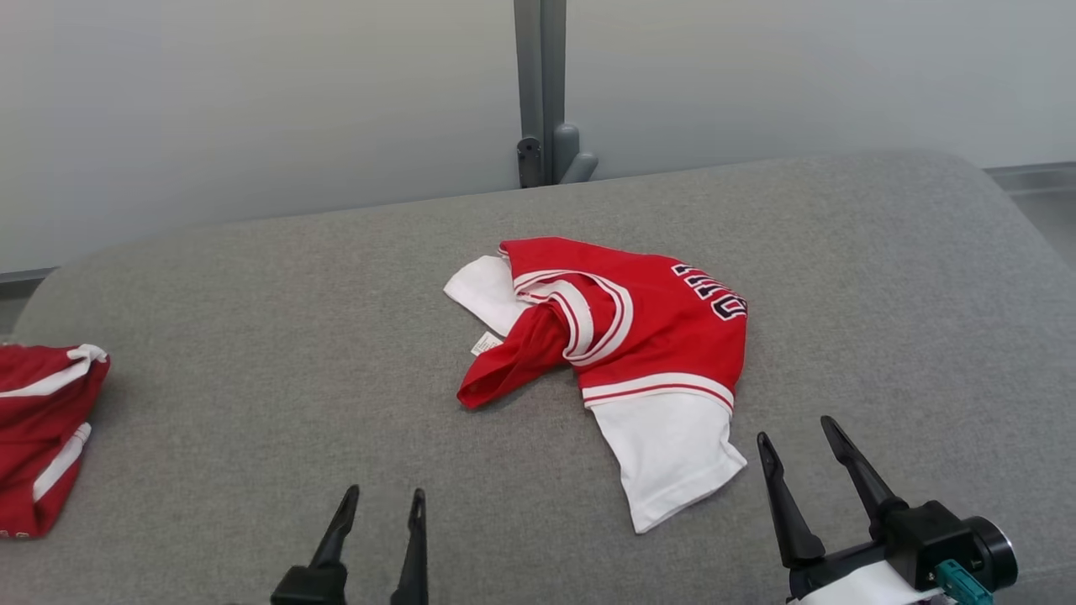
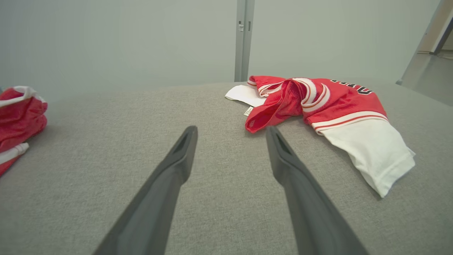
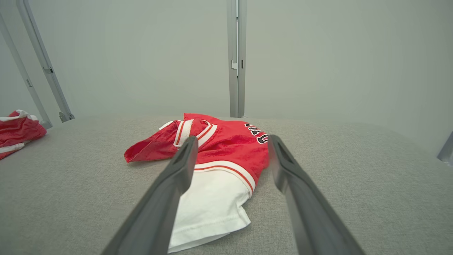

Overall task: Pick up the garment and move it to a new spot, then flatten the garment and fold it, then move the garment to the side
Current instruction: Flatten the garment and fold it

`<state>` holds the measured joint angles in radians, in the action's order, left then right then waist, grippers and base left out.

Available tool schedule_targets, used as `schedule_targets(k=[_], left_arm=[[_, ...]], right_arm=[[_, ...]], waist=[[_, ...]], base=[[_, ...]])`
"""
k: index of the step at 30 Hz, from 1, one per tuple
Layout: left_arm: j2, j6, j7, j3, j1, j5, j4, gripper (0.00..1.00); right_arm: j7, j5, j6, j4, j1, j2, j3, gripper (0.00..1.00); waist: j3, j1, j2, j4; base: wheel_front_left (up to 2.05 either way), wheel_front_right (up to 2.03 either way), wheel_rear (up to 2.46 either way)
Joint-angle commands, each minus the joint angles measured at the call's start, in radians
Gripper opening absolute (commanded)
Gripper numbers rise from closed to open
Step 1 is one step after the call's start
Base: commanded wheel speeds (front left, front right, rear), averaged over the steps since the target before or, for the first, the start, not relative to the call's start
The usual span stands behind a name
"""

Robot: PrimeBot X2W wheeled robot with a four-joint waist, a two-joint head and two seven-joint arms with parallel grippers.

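1. The garment [image 1: 656, 336], a red jersey with white sleeves, lies crumpled near the middle of the grey padded worktop [image 1: 252, 395].
2. It looks light, soft and limp, and is likely to bunch and drape when lifted. The white sleeve [image 1: 672, 454] nearest the robot seems the easiest place to pinch.
3. The left gripper [image 1: 385, 491] and right gripper [image 1: 794, 428] hover short of it, fingers apart, holding nothing.
4. Another red garment [image 1: 42, 420] lies well apart at the left edge.

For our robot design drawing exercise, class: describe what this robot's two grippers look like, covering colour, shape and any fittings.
The left gripper and right gripper each carry two long, slim, dark grey jaws that taper to points, rising from a black blocky base. Behind the right one sit a round black housing, a small teal fitting and a pale forearm cover.
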<state>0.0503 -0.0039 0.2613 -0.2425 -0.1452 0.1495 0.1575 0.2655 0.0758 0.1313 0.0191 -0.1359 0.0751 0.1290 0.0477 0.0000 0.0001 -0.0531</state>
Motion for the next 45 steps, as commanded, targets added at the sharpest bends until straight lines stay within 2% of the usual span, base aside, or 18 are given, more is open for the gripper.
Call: schedule_targets(k=[1, 2, 6, 10, 18, 22, 33, 34, 35, 36, 37, 41, 45], left_arm=[[0.0, -0.003, 0.003, -0.019, 0.039, 0.036, 0.02, 1.0], [0.0, -0.008, 0.003, -0.042, 0.065, 0.05, 0.044, 1.0], [0.002, -0.05, 0.003, -0.148, 0.179, 0.22, 0.194, 1.0], [0.002, -0.068, 0.003, -0.265, 0.319, 0.376, 0.331, 1.0], [0.003, -0.055, -0.021, -0.457, 0.58, 0.63, 0.539, 1.0], [0.003, -0.047, -0.03, -0.515, 0.658, 0.718, 0.615, 1.0], [0.002, -0.077, -0.016, -0.598, 0.764, 0.939, 0.735, 1.0], [0.002, -0.079, -0.011, -0.604, 0.773, 0.953, 0.741, 0.87], [0.002, -0.082, -0.008, -0.612, 0.779, 0.962, 0.742, 0.43], [0.002, -0.086, -0.008, -0.62, 0.784, 0.968, 0.744, 0.07], [0.002, -0.088, -0.007, -0.629, 0.789, 0.978, 0.745, 0.0], [0.002, -0.097, 0.002, -0.648, 0.811, 0.992, 0.729, 0.0], [0.002, -0.084, 0.004, -0.617, 0.821, 0.935, 0.673, 0.0]], right_arm=[[0.001, -0.001, -0.001, 0.002, 0.016, 0.007, 0.002, 1.0], [0.001, -0.001, -0.001, 0.002, 0.024, 0.009, 0.003, 1.0], [0.001, 0.01, -0.001, 0.007, 0.05, 0.016, 0.016, 1.0], [0.001, 0.011, -0.001, 0.002, 0.085, 0.02, 0.03, 1.0], [0.001, 0.019, -0.001, 0.008, 0.14, 0.011, 0.051, 1.0], [0.001, 0.023, -0.001, 0.008, 0.157, 0.004, 0.055, 1.0], [0.001, 0.02, -0.001, 0.013, 0.189, -0.007, 0.068, 1.0], [0.001, 0.019, -0.001, 0.014, 0.191, -0.008, 0.07, 1.0], [0.001, 0.018, -0.001, 0.014, 0.193, -0.008, 0.07, 1.0], [0.001, 0.017, -0.001, 0.014, 0.195, -0.008, 0.069, 1.0], [0.001, 0.016, -0.001, 0.014, 0.196, -0.008, 0.067, 1.0], [0.001, 0.012, -0.001, 0.015, 0.183, -0.009, 0.057, 1.0], [0.001, 0.016, -0.001, 0.023, 0.158, -0.012, 0.053, 1.0]], waist=[[-0.036, 0.0, -0.0001, -0.036], [-0.046, 0.0, -0.0001, -0.046], [-0.082, 0.0, -0.0001, -0.091], [-0.133, 0.0, -0.0001, -0.129], [-0.209, 0.0, -0.0001, -0.202], [-0.24, 0.0, -0.0001, -0.228], [-0.283, 0.0, -0.0001, -0.258], [-0.284, 0.0, -0.0001, -0.26], [-0.285, 0.0, -0.0001, -0.261], [-0.286, 0.0, -0.0001, -0.261], [-0.285, 0.0, -0.0001, -0.261], [-0.269, 0.0, -0.0001, -0.255], [-0.226, 0.0, -0.0001, -0.243]], base=[[0.0, 0.0, 0.0], [0.0, 0.0, 0.0], [0.0, 0.0, 0.0], [0.0, 0.0, 0.0], [0.0, 0.0, 0.0], [0.0, 0.0, 0.0], [0.0, 0.0, 0.0], [0.0, 0.0, 0.0], [0.0, 0.0, 0.0], [0.0, 0.0, 0.0], [0.0, 0.0, 0.0], [0.0, 0.0, 0.0], [0.0, 0.0, 0.0]])
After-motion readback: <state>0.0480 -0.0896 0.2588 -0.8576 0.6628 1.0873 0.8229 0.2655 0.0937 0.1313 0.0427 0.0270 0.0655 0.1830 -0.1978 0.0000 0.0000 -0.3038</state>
